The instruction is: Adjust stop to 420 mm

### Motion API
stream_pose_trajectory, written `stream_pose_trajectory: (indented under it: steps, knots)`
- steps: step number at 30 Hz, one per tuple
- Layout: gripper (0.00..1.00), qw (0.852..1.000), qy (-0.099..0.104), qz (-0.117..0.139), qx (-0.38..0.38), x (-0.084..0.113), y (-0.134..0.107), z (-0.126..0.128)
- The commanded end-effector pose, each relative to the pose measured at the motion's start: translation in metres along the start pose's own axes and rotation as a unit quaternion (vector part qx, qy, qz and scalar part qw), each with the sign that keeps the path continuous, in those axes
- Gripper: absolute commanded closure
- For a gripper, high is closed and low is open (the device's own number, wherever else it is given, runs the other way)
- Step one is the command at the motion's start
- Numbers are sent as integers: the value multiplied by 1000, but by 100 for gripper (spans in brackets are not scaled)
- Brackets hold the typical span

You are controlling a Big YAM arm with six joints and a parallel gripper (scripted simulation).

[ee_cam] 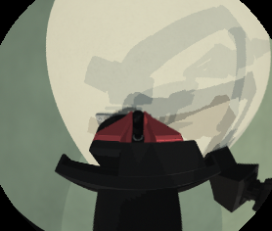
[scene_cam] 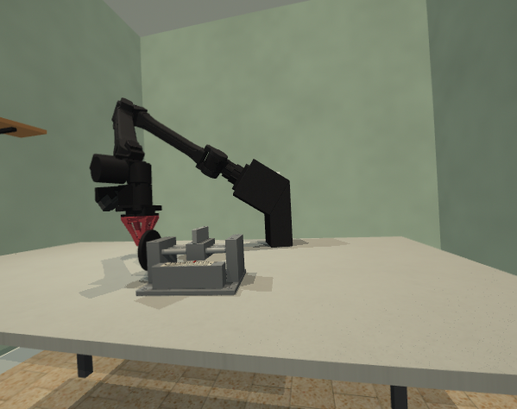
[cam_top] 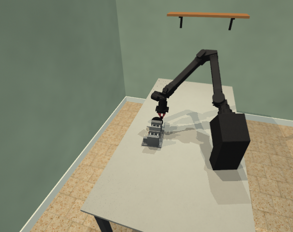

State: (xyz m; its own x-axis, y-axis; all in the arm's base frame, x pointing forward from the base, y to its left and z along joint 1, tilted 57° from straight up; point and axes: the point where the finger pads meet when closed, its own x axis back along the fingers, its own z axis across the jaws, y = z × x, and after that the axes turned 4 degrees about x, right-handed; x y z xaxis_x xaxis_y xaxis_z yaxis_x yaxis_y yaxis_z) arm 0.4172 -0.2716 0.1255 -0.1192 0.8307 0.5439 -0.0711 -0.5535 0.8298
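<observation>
The grey stop unit stands on a base plate (cam_top: pixel 144 144) (scene_cam: pixel 185 292). Its stop block (cam_top: pixel 154 128) (scene_cam: pixel 200 235) rides on rods between two end blocks, roughly midway in the exterior view. A scale (scene_cam: pixel 179 264) with a small red mark lies along the top of the front block; its numbers are too small to read. The black handwheel (cam_top: pixel 156 118) (scene_cam: pixel 143 253) stands upright at one end. My gripper (cam_top: pixel 161 117) (scene_cam: pixel 138 242) (ee_cam: pixel 138 115) points down at the wheel's upper rim, its red fingers shut on the wheel's dark handle. The fingers partly hide the handle.
The unit stands on a pale table (cam_top: pixel 176 174) (scene_cam: pixel 337 308), near its long edge on the left in the top view. The arm's black base (cam_top: pixel 228 142) (scene_cam: pixel 278 220) stands at the opposite side. An orange shelf (cam_top: pixel 207 14) (scene_cam: pixel 20 127) hangs on the wall.
</observation>
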Motion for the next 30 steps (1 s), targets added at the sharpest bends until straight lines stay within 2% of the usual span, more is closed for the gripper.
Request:
stream_pose_trajectory:
  steps: [1, 30]
  knots:
    - [94, 1000, -16, -2, 3, -16, 0, -12]
    - [94, 1000, -12, -5, -5, -32, 7, -4]
